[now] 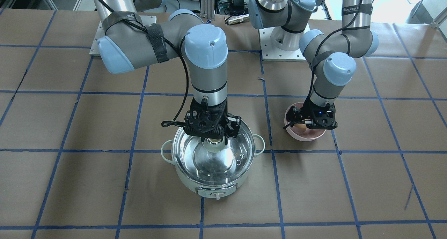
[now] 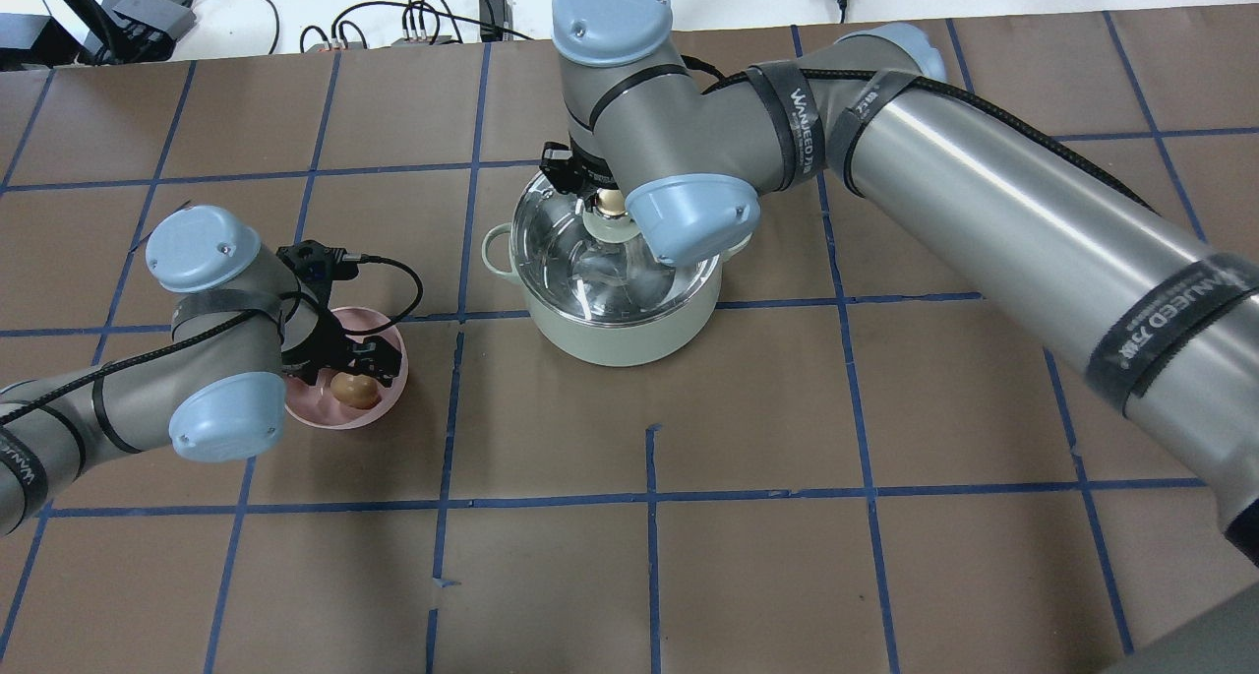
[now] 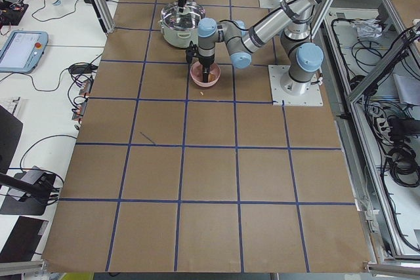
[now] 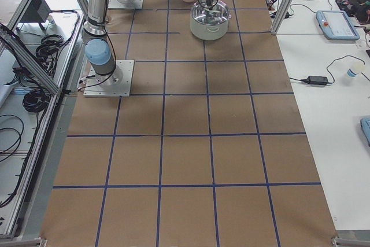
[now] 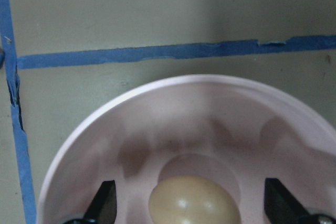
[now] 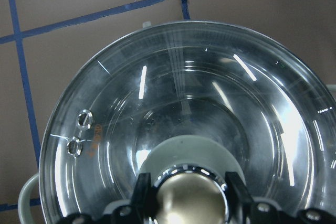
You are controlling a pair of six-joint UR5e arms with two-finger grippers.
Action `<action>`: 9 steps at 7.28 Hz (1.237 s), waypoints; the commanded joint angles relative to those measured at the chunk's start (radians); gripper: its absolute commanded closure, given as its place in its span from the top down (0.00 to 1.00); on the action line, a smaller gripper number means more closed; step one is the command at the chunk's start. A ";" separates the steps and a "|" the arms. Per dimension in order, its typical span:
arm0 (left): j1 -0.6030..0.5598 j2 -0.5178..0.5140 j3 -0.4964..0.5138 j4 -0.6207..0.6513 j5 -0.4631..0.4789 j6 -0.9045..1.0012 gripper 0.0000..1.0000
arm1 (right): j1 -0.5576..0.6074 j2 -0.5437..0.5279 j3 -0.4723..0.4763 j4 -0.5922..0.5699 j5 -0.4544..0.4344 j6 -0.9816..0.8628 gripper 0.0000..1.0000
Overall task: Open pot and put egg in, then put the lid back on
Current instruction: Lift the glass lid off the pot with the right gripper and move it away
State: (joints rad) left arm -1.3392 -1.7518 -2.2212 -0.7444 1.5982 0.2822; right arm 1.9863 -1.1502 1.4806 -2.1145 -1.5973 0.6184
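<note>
Right hand (image 6: 186, 190) apparently clamped on clear lid (image 6: 157, 103) by shiny knob (image 2: 612, 202); left hand (image 5: 191, 200) spread astride tan egg (image 2: 354, 389), pink bowl (image 5: 184, 103).

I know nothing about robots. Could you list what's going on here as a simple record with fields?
pot: mint green, on the table
lid: clear glass, sitting on the pot
egg: in the pink bowl
right gripper: shut on the lid, at its centre
left gripper: open, fingers either side of the egg
stage: lid not yet lifted
</note>
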 commanded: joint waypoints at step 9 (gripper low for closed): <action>0.002 0.000 0.009 -0.036 -0.006 -0.001 0.34 | -0.225 -0.193 -0.043 0.249 -0.033 -0.285 0.41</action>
State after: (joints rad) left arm -1.3389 -1.7530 -2.2128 -0.7815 1.5932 0.2819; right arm 1.8056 -1.3170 1.4372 -1.8996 -1.6348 0.3870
